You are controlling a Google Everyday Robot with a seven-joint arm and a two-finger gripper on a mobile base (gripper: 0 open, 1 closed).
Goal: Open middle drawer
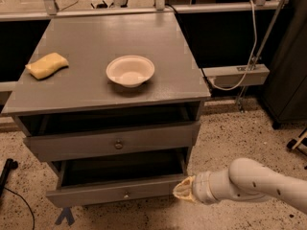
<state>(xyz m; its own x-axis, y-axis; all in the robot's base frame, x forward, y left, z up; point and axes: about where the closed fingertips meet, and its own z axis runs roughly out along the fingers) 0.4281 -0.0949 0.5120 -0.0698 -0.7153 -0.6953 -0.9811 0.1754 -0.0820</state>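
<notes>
Grey cabinet w/ a flat top surface (96,37) sits centre-left on a speckled floor (230,133). The middle drawer (96,191) is the lower of the 2 fronts in view. It's pulled out twd the camera, w/ a dark interior showing behind its long flat front and a small round brass knob (126,194) at centre. The claw (183,189) is low at the drawer's right end, right at the front's right corner and approx level w/ the knob but well to the right of it. Contact w/ the corner can't be confirmed. The claw is clenched, and nothing is seen held in it. The white arm (249,183) comes in from the bottom-right edge, running leftward just above the floor. Above sits another grey drawer (72,147) w/ its own knob (118,144) and a dark gap over its front. On the surface are a white bowl (130,71), upright and near the middle, and a yellow sponge (46,65) twd the left edge, the 2 well apart. A blue tape mark (64,217) is on the floor under the middle drawer's left corner.
</notes>
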